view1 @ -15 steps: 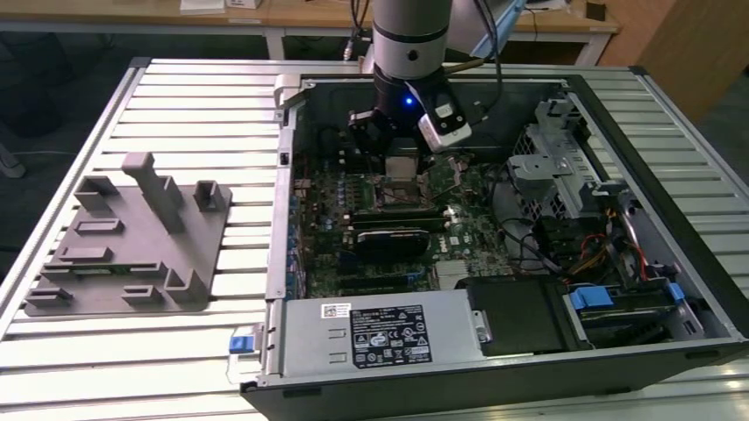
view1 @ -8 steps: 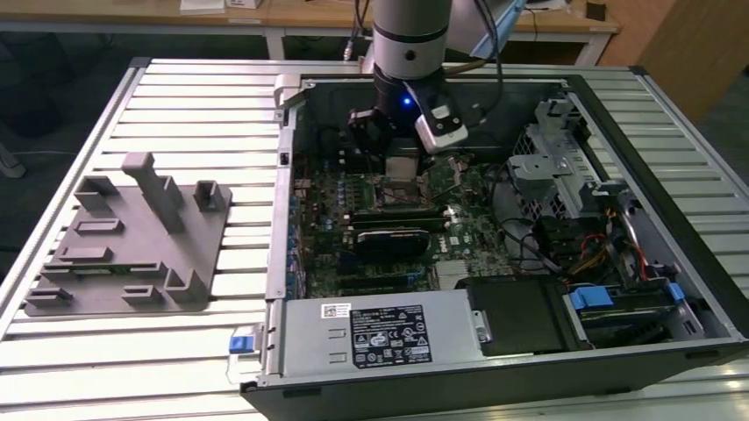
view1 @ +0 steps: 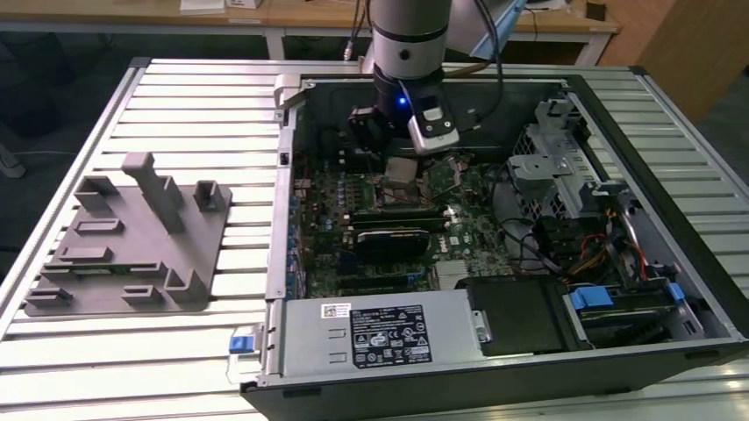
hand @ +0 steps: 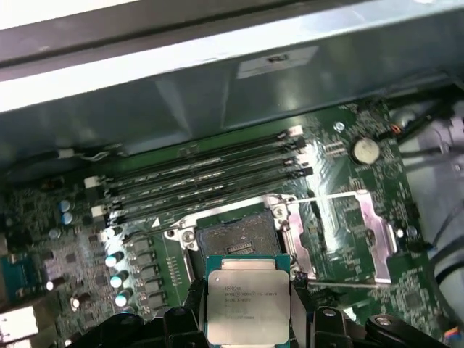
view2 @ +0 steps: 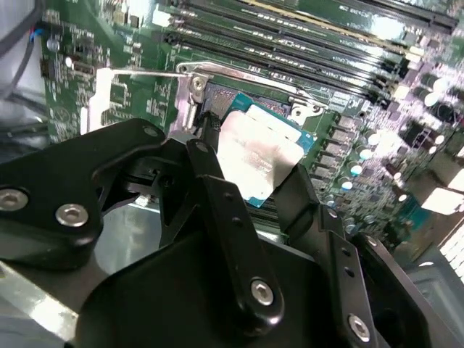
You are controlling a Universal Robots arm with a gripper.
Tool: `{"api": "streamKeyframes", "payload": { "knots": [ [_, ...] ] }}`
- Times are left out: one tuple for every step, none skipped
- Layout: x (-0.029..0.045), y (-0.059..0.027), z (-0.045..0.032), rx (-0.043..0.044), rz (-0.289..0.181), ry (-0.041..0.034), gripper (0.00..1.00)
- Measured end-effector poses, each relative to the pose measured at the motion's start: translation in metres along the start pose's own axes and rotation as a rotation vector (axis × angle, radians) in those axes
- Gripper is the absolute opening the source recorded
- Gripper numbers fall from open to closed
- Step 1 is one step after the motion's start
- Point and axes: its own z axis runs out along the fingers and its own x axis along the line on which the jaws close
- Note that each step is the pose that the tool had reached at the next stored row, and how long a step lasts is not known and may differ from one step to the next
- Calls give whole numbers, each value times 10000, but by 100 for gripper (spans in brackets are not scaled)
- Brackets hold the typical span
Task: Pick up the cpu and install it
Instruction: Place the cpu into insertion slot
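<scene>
The cpu [hand: 246, 303], a flat square chip with a shiny silver top, is held by its two side edges between the black fingers [hand: 193, 304] of my gripper [hand: 246, 310]. It hangs just above the motherboard, close beside the open socket [hand: 236, 239], which has nothing in it. In the second wrist view the cpu [view2: 259, 154] sits tilted between the fingers [view2: 209, 156], over the socket's metal frame [view2: 196, 80]. In the exterior view the gripper [view1: 404, 165] reaches down into the open computer case with the cpu [view1: 402, 171] at its tip.
The socket's load plate [hand: 362, 232] is swung open to one side. Memory slots [hand: 203, 174] run beside the socket. The case wall [view1: 284, 175], power supply [view1: 374, 333] and drive cage [view1: 550, 167] ring the board. A grey fixture tray [view1: 129, 237] lies at the exterior view's left.
</scene>
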Motion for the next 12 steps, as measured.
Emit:
{"api": "streamKeyframes", "payload": {
  "knots": [
    [0,0,0,10,176,-10,55],
    [0,0,0,21,359,-19,55],
    [0,0,0,32,536,-28,55],
    [0,0,0,43,712,-38,55],
    [0,0,1,53,901,-48,55],
    [0,0,1,64,1076,-57,55],
    [0,0,1,74,1255,-66,55],
    [0,0,1,85,1430,-76,55],
    [0,0,1,96,1609,-85,55],
    [0,0,1,106,1785,-94,55],
    [0,0,1,117,1962,-104,55],
    [0,0,1,128,2157,-114,55]
  ]
}}
